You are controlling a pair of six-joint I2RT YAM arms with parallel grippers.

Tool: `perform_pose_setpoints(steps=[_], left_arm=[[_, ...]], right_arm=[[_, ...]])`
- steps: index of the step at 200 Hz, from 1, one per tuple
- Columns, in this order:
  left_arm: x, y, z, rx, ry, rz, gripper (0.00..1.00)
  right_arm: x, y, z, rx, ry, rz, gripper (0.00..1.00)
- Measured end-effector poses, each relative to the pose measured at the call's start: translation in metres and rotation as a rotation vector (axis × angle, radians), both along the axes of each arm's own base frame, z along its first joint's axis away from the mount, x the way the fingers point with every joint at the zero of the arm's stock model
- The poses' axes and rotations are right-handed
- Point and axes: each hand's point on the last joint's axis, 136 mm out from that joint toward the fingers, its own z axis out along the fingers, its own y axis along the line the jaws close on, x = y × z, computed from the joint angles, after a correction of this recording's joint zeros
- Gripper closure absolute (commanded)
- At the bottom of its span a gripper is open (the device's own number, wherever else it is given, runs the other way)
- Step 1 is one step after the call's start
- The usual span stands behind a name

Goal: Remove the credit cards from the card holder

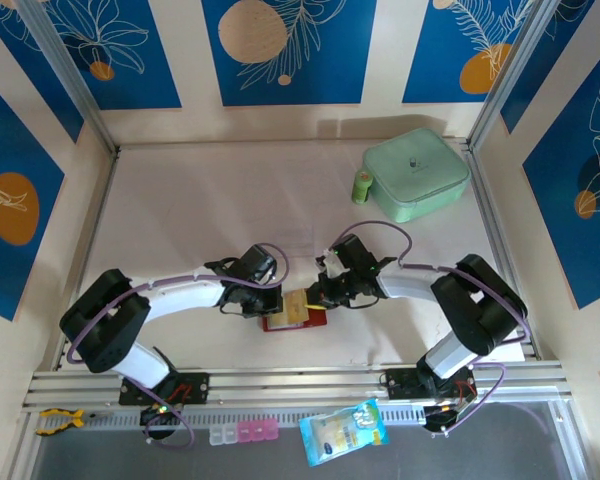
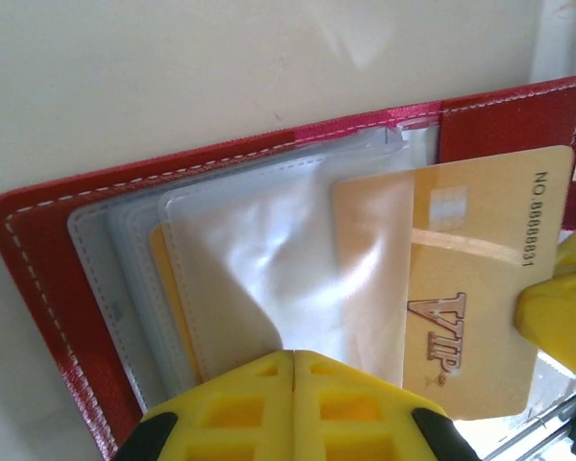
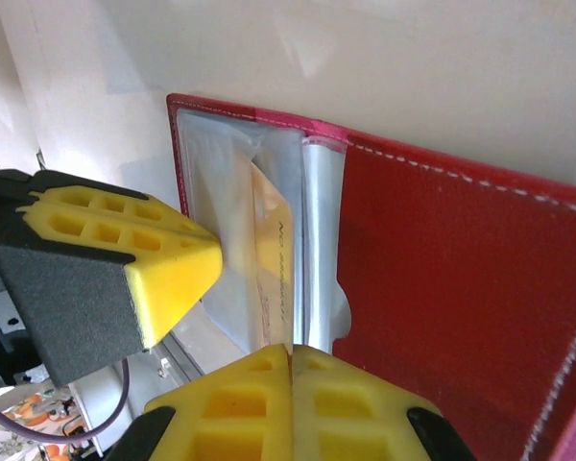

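The red card holder (image 1: pixel 316 319) lies open on the table between the two arms, its greyish clear pockets (image 2: pixel 269 250) facing up. My left gripper (image 2: pixel 295 357) is shut, pinching the edge of a clear pocket of the card holder (image 2: pixel 48 250). A gold credit card (image 2: pixel 480 279) marked VIP sticks partway out of that pocket. My right gripper (image 3: pixel 290 348) is shut on the edge of this card (image 3: pixel 274 245), beside the red cover (image 3: pixel 461 288). In the top view the left gripper (image 1: pixel 267 304) and the right gripper (image 1: pixel 314 296) are on either side of the gold card (image 1: pixel 295 306).
A mint-green square case (image 1: pixel 416 175) stands at the back right with a small green item (image 1: pixel 361 186) beside it. On the front rail lie a blue-and-yellow packet (image 1: pixel 345 430), a small pink-and-clear box (image 1: pixel 242 432) and a yellow clamp (image 1: pixel 58 420).
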Motion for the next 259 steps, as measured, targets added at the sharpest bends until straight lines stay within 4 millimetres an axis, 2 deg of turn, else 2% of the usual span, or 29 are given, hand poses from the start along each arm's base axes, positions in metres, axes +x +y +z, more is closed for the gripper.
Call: perform_pose_setpoints(steps=[54, 108, 132, 153, 196, 229, 259], left_arm=[[0.004, 0.002, 0.019, -0.020, -0.053, 0.011, 0.95], [0.009, 0.015, 0.040, -0.010, -0.125, 0.041, 0.93], [0.014, 0.021, 0.048, -0.019, -0.153, 0.067, 0.92], [0.014, 0.029, 0.048, -0.016, -0.157, 0.082, 0.91], [0.014, 0.043, 0.045, -0.009, -0.153, 0.119, 0.88], [0.018, 0.051, 0.048, -0.018, -0.164, 0.148, 0.88], [0.019, 0.056, 0.047, -0.017, -0.164, 0.164, 0.88]], right_arm=[[0.001, -0.010, 0.021, -0.033, -0.122, 0.057, 1.00], [0.026, -0.017, 0.052, -0.120, -0.368, 0.203, 1.00], [0.041, -0.023, 0.067, -0.157, -0.511, 0.305, 1.00], [0.056, -0.026, 0.086, -0.188, -0.676, 0.425, 1.00], [0.095, -0.019, 0.117, -0.259, -0.918, 0.644, 1.00], [0.127, -0.013, 0.123, -0.300, -0.982, 0.774, 1.00], [0.152, -0.008, 0.121, -0.324, -0.995, 0.872, 1.00]])
